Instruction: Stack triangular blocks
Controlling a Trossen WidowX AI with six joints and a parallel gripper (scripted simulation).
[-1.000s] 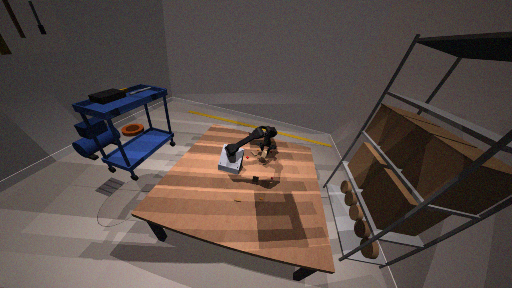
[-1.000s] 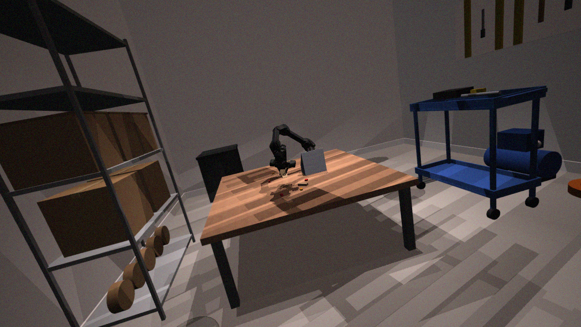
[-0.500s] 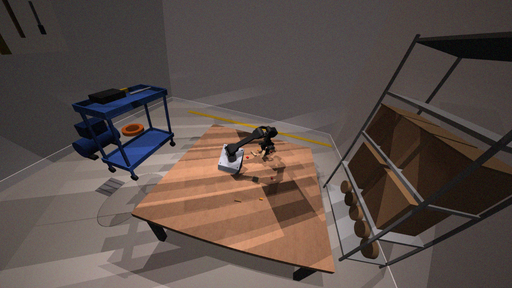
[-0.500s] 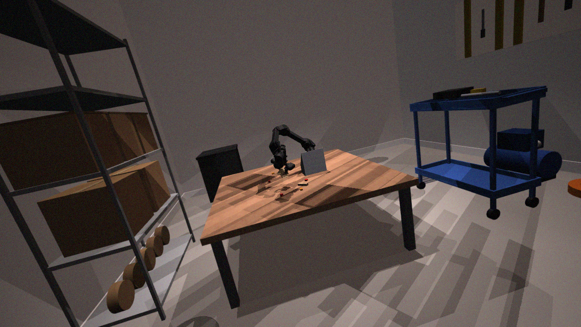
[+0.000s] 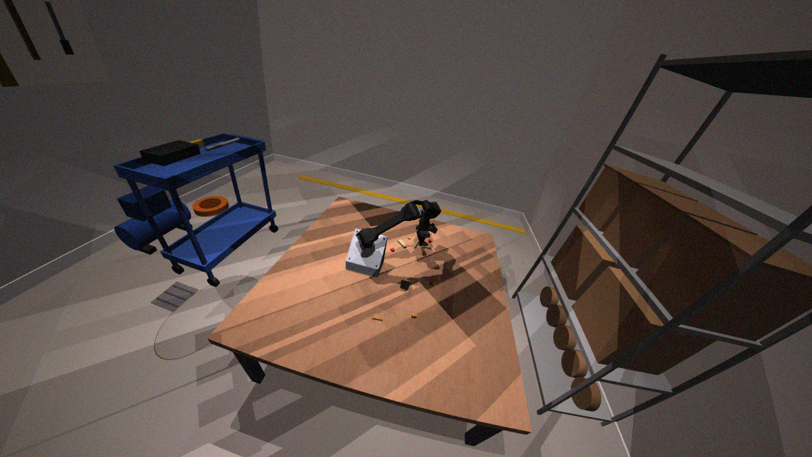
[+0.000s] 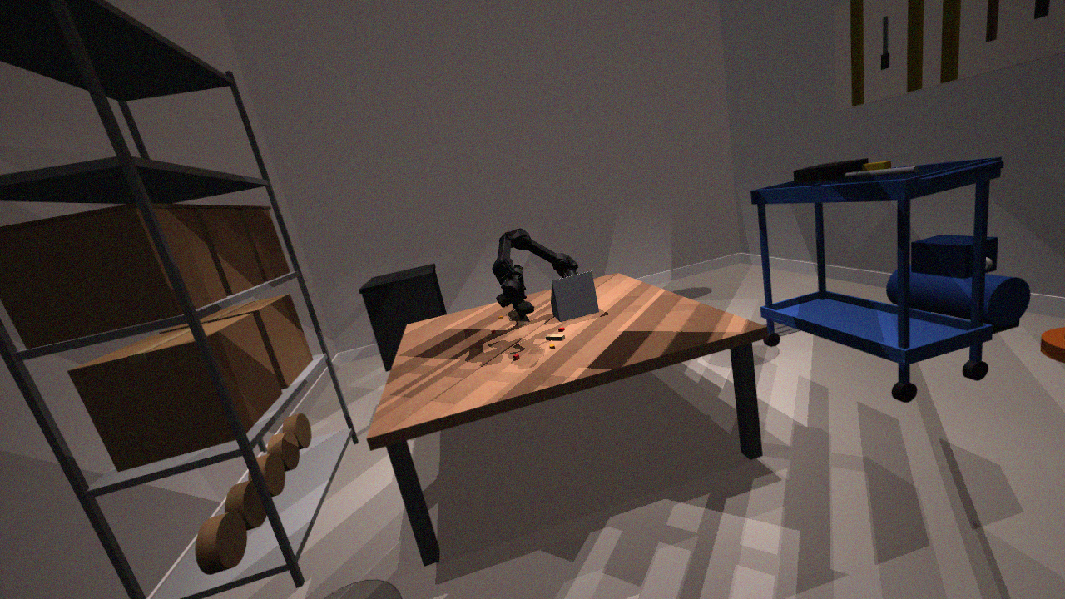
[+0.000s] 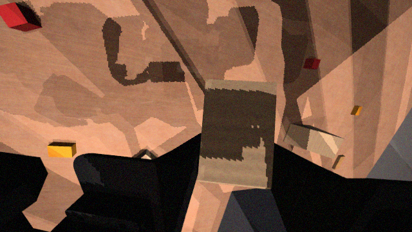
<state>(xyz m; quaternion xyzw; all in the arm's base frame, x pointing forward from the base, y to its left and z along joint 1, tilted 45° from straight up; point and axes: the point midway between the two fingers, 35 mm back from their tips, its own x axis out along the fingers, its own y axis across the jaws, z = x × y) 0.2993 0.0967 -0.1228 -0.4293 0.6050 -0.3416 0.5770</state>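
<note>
My gripper (image 5: pixel 422 244) (image 6: pixel 521 319) (image 7: pixel 231 140) is shut on one triangular block (image 7: pixel 238 113), held above the table (image 5: pixel 318 306) (image 6: pixel 670 320). In the wrist view this block shows a rectangular tan face, largely shadowed, between the black fingers. Which face it is, I cannot tell. The other triangular block (image 5: pixel 405 284) (image 7: pixel 313 140) lies on the table, right of the held block in the wrist view and well apart from it. In the top view it is nearer the camera than my gripper. I cannot make it out in the exterior view.
A cream bar (image 5: pixel 401 243) (image 6: pixel 554 337) and a red piece (image 5: pixel 391 249) (image 6: pixel 561 329) lie between gripper and grey arm base (image 5: pixel 365 258) (image 6: pixel 575 296). Small red (image 7: pixel 311 63) and yellow (image 7: pixel 356 110) pieces and a thin stick (image 5: pixel 377 317) (image 7: pixel 338 162) lie around the lower block.
</note>
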